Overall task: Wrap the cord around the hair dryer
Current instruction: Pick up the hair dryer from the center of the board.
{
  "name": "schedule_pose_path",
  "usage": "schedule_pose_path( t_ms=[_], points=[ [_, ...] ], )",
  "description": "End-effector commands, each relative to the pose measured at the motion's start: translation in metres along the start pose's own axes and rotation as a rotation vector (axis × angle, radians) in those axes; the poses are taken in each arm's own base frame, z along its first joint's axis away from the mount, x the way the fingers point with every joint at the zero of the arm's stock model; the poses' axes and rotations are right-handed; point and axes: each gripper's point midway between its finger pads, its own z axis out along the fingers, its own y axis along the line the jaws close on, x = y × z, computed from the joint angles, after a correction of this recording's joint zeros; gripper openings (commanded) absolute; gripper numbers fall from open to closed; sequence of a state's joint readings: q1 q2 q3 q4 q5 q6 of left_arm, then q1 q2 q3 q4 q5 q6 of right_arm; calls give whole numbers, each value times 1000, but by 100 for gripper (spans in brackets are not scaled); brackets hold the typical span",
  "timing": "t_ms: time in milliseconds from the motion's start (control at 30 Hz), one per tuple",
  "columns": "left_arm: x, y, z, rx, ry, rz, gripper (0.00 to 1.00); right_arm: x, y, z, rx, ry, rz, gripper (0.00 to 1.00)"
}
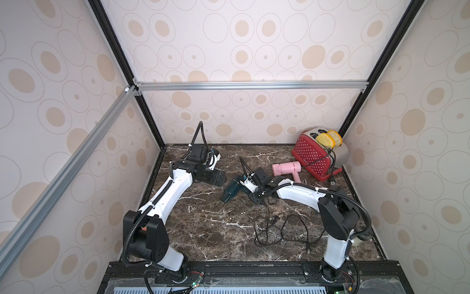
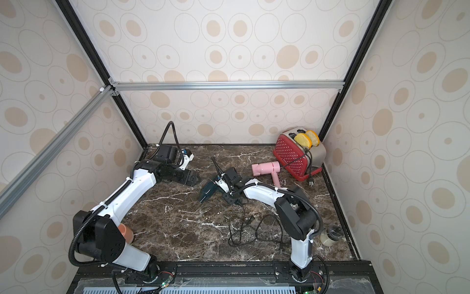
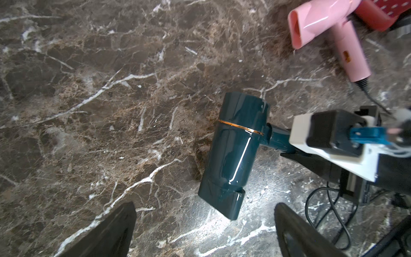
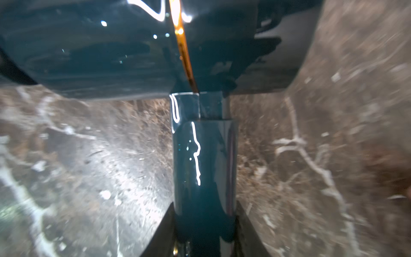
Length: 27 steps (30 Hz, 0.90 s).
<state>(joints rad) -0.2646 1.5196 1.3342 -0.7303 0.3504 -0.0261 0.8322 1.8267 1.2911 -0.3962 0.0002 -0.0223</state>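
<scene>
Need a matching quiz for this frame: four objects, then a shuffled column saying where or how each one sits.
1. teal hair dryer
2. pink hair dryer
3. red toaster
4. black cord

A. stands in the far right corner
B. lies in a loose tangle, unwrapped
C. handle clamped in the right gripper
D. lies ungripped right beside the toaster

Pairs: 1-C, 2-D, 3-A, 4-B

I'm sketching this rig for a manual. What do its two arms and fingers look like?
The left arm and right arm share white shell links between chunky black joint housings. Black corrugated hoses run along them, fastened with white ties. The fingers are dark, tapering blades.
</scene>
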Motion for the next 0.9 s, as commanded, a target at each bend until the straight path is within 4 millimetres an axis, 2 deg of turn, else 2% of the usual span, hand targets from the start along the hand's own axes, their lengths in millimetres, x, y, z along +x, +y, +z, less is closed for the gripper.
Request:
schedule_pose_path(
  t_ms=[0, 100, 267, 467, 667, 867],
  points=[
    [-13, -29, -9, 153, -32, 20, 99, -35, -4, -43, 22, -148, -119, 0],
    [-27, -42, -18, 227, -78, 14, 99, -42, 0, -67, 9, -188, -168, 0],
    [-61, -63, -46, 372, -218, -1, 99, -51, -3, -106, 63, -260, -218, 0],
    [-90, -86, -64, 541, -301, -31, 99, -63, 0, -141, 123, -323, -282, 0],
    [-96, -101, -67, 685, -299, -65, 99, -75, -9, -168, 198, -389, -299, 0],
    [-98, -116, -87, 790, -311, -71, 96, -88, -18, -185, 261, -430, -323, 0]
  ],
)
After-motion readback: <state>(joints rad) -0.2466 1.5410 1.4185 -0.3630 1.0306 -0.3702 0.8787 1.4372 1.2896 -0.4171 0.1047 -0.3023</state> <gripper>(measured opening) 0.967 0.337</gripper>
